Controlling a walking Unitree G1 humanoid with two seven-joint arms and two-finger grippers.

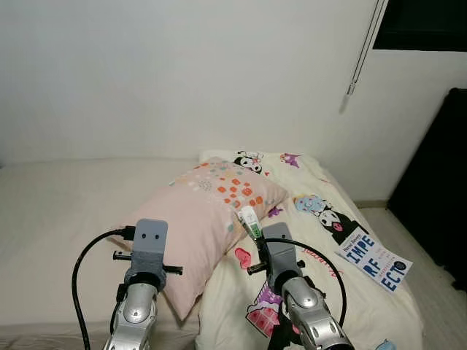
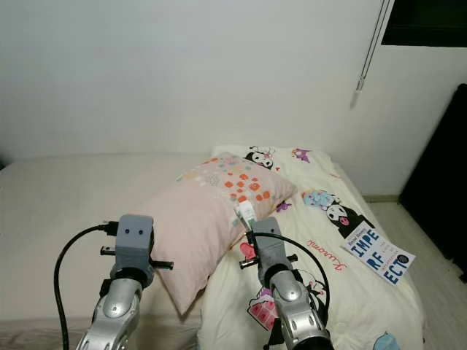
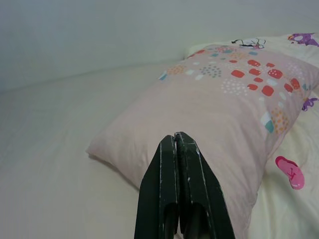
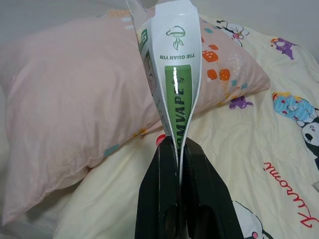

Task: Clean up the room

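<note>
A pink pillow [image 1: 208, 219] with coloured squares lies slantwise on the bed. My right gripper [image 4: 178, 144] is raised over the cartoon blanket [image 1: 321, 240] beside the pillow's near edge, shut on a flattened white and green box [image 4: 172, 74] that sticks up from its fingers; the box [image 1: 250, 221] also shows above the wrist in the eye views. My left gripper [image 3: 175, 137] is shut with nothing in it, held above the pillow's near left corner. A book [image 1: 373, 261] with blue letters rests on the blanket at the right.
The bare cream mattress [image 1: 58, 219] spreads to the left of the pillow. A white wall [image 1: 182, 73] stands behind the bed. A dark piece of furniture [image 1: 438, 189] stands at the right, beyond a strip of floor. A blind cord [image 1: 363, 47] hangs near the window.
</note>
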